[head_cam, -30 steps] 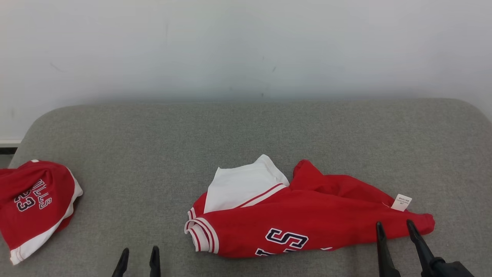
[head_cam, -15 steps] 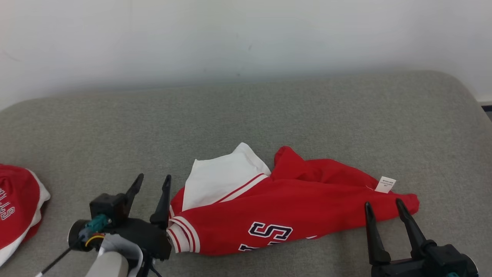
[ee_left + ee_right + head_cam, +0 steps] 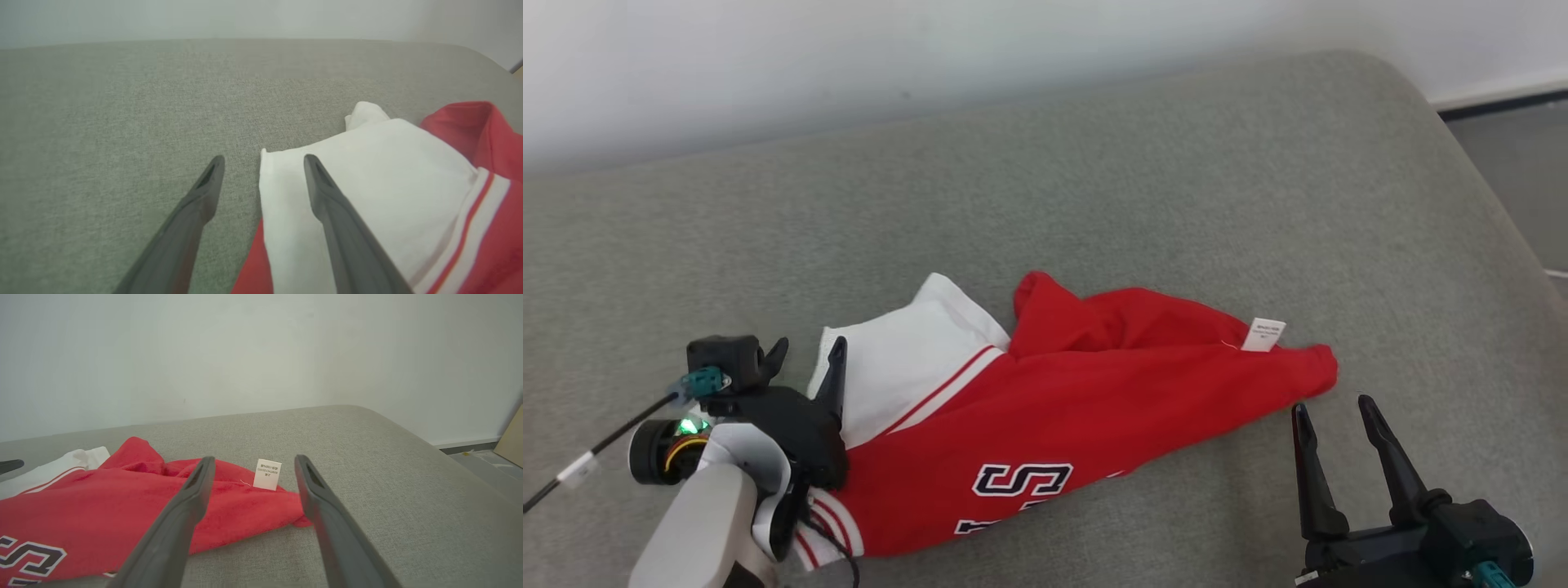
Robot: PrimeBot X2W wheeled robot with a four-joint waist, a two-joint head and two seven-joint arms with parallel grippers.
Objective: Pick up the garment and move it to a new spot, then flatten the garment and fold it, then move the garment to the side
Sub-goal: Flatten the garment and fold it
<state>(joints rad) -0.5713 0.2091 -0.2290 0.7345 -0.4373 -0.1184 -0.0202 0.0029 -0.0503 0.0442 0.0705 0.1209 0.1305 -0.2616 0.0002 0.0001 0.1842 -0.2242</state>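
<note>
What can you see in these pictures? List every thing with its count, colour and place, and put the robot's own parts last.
garment: 1, red with a white panel, striped trim and dark lettering; crumpled on the near middle of the padded surface
care label: 1, white; standing up from the garment's right end
padded surface: 1, grey fabric; under everything
wall: 1, off-white; behind the surface
floor: 1 strip, grey; beyond the surface's right corner
left forearm: 1, pale; lower left
left gripper: 1, dark, open; straddling the white panel's left edge
right gripper: 1, dark, open; just short of the garment's right end
</note>
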